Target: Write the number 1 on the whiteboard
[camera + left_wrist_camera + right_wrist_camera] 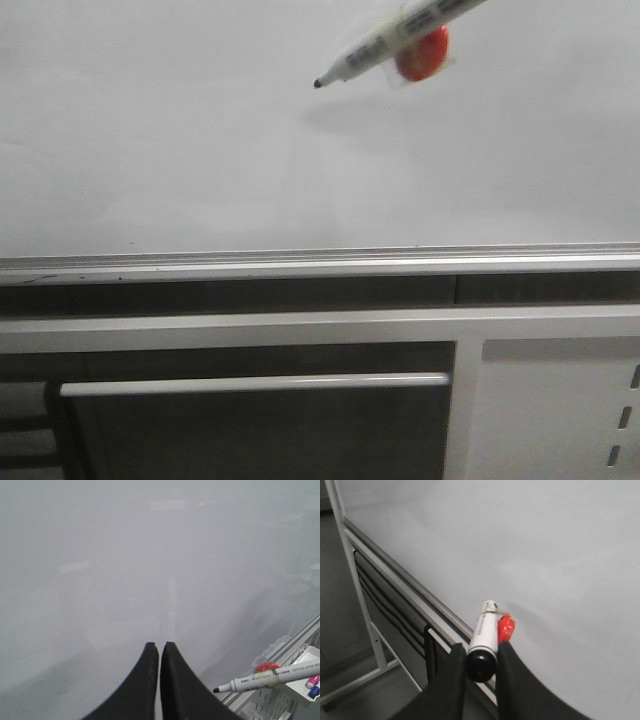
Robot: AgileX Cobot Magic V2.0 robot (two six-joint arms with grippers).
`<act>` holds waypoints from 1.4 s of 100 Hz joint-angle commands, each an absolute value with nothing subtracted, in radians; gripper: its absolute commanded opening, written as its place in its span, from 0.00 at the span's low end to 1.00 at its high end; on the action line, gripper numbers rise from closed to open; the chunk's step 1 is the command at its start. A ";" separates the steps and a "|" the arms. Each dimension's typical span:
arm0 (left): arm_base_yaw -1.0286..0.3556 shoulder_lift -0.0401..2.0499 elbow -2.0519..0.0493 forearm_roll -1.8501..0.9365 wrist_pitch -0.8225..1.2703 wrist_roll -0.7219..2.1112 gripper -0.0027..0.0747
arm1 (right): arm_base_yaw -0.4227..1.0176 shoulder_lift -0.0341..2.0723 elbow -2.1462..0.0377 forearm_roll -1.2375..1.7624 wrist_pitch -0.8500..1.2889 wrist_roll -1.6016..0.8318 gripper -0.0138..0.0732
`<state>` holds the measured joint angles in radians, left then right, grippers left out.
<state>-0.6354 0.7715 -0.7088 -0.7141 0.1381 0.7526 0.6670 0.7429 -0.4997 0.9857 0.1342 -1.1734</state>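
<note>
The whiteboard (200,150) fills the upper part of the front view, pale and glossy, with a silver rail (300,262) along its lower edge. A white marker (400,35) with a black tip slants down to the left in front of the board, and a red piece (422,55) is fixed to its barrel. My right gripper (481,652) is shut on the marker (485,630) near its black rear cap. My left gripper (159,647) faces the board (125,555), shut with nothing in it. The number 1 is not in view.
Below the rail are dark shelves, a white bar handle (250,383) and a white cabinet panel with slots (560,410). A small tray with coloured markers (312,682) shows in the left wrist view. The board's metal stand leg (360,605) stands at one side.
</note>
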 commanded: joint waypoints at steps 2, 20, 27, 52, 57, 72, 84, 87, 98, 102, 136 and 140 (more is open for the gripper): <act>-0.634 0.764 -0.737 -0.730 0.079 0.749 0.01 | 0.695 0.762 -0.537 0.985 0.054 -1.192 0.11; -0.634 0.764 -0.737 -0.730 0.079 0.749 0.01 | 0.749 0.762 -0.537 0.963 -0.039 -1.200 0.11; -0.634 0.764 -0.737 -0.730 0.079 0.749 0.01 | 0.753 0.768 -0.537 0.957 -0.055 -1.200 0.11; -0.634 0.764 -0.737 -0.728 0.077 0.749 0.01 | 0.753 0.818 -0.537 0.934 -0.100 -1.200 0.11; -0.634 0.764 -0.737 -0.727 0.077 0.749 0.01 | 0.753 0.823 -0.537 0.932 -0.107 -1.200 0.11; -0.634 0.764 -0.737 -0.724 0.077 0.749 0.01 | 0.753 0.856 -0.537 0.929 -0.123 -1.200 0.11; -0.634 0.764 -0.737 -0.722 0.077 0.749 0.01 | 0.753 0.877 -0.537 0.927 -0.138 -1.200 0.11; -0.634 0.764 -0.737 -0.719 0.077 0.749 0.01 | 0.753 0.880 -0.537 0.927 -0.141 -1.200 0.11; -0.634 0.764 -0.737 -0.715 0.077 0.749 0.01 | 0.753 0.902 -0.537 0.927 -0.145 -1.200 0.11; -0.634 0.764 -0.737 -0.715 0.077 0.749 0.01 | 0.753 0.911 -0.537 0.927 -0.147 -1.200 0.11; -0.634 0.764 -0.737 -0.715 0.077 0.749 0.01 | 0.753 0.978 -0.537 0.927 -0.152 -1.200 0.11; -0.634 0.764 -0.737 -0.715 0.077 0.749 0.01 | 0.753 0.981 -0.537 0.927 -0.152 -1.200 0.11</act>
<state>-0.6354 0.7715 -0.7088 -0.7088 0.1372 0.7526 0.7539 0.9816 -0.5012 0.9400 -0.0836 -1.1933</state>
